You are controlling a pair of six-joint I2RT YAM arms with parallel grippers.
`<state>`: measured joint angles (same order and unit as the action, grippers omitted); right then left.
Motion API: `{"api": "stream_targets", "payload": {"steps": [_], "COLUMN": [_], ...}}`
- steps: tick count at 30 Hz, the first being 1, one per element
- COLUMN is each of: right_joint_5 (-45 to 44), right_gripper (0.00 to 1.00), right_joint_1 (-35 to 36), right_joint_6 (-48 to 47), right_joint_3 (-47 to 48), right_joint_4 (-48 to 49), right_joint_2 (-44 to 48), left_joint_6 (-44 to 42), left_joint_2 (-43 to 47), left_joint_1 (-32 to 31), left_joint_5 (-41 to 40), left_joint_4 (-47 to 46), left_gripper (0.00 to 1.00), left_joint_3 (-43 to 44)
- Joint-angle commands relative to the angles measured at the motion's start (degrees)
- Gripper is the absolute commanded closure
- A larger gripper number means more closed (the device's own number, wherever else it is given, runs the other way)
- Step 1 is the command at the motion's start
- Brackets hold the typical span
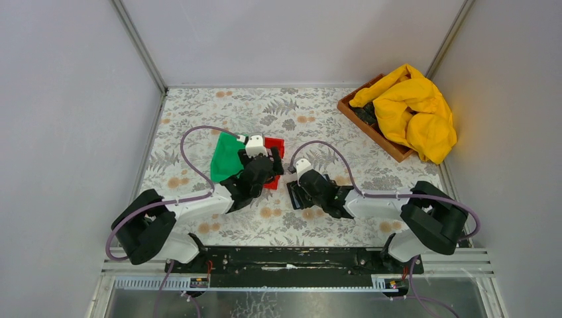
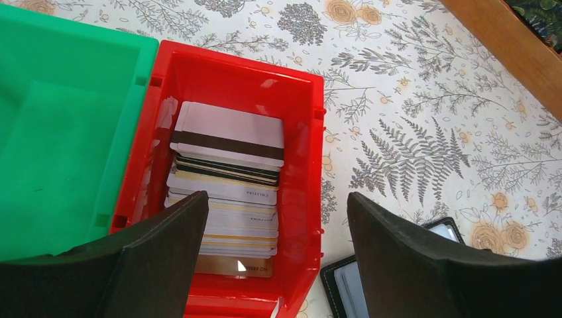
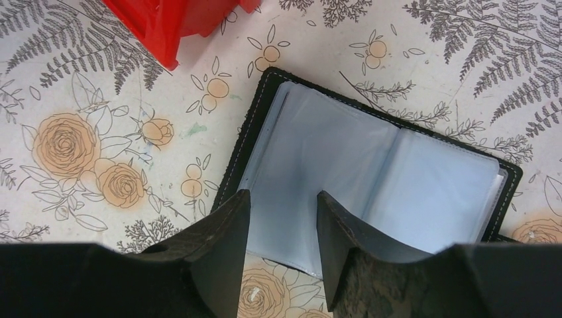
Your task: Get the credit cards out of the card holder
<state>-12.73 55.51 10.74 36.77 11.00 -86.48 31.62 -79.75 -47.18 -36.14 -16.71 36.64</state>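
Note:
The card holder [image 3: 371, 165] lies open on the floral tabletop, its bluish-grey sleeves facing up; no card shows in them. My right gripper [image 3: 283, 199] hovers over the near edge of its left page, jaws partly apart, nothing clamped between them. From above, this gripper [image 1: 296, 173] stands over the holder [image 1: 299, 195]. Several credit cards [image 2: 228, 172] lie stacked in a red bin [image 2: 311, 165]. My left gripper [image 2: 278, 205] hangs wide open above that bin, empty. A corner of the holder [image 2: 344, 285] shows beside the bin.
A green bin [image 2: 59, 132] adjoins the red bin [image 1: 274, 143] on its left. A wooden tray [image 1: 371, 129] holding a yellow cloth [image 1: 414, 112] stands at the back right. Grey walls enclose the table on three sides.

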Motion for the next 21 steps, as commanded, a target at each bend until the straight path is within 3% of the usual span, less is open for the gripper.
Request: {"api": "stream_targets", "payload": {"steps": [1,8,12,19,21], "right_joint_5": [-0.4,-1.1,-1.4,-0.7,0.7], "right_gripper": [0.52,0.52,0.52,0.45,0.43], "right_joint_1": [0.2,-0.3,-1.0,-1.5,-1.4], "right_joint_6": [1.2,1.8,2.2,1.2,0.7], "right_joint_3": [-0.9,-1.8,-2.5,-2.6,-2.6], "right_joint_4": [2.0,2.3,2.2,2.0,2.5], "right_joint_2": [3.9,6.2,7.9,8.9,8.3], "left_joint_6": [1.0,3.3,5.0,11.0,10.4], "left_joint_2": [0.1,1.2,2.1,4.4,6.3], "left_joint_1": [0.3,0.0,-1.9,-4.6,-4.5], "left_joint_5": [0.8,7.9,10.0,9.6,7.6], "left_joint_4": [-0.4,2.2,5.4,6.5,7.8], "left_gripper": [0.16,0.16,0.23,0.55,0.59], "left_joint_3": [1.2,2.0,2.4,-2.3,-2.7]}}
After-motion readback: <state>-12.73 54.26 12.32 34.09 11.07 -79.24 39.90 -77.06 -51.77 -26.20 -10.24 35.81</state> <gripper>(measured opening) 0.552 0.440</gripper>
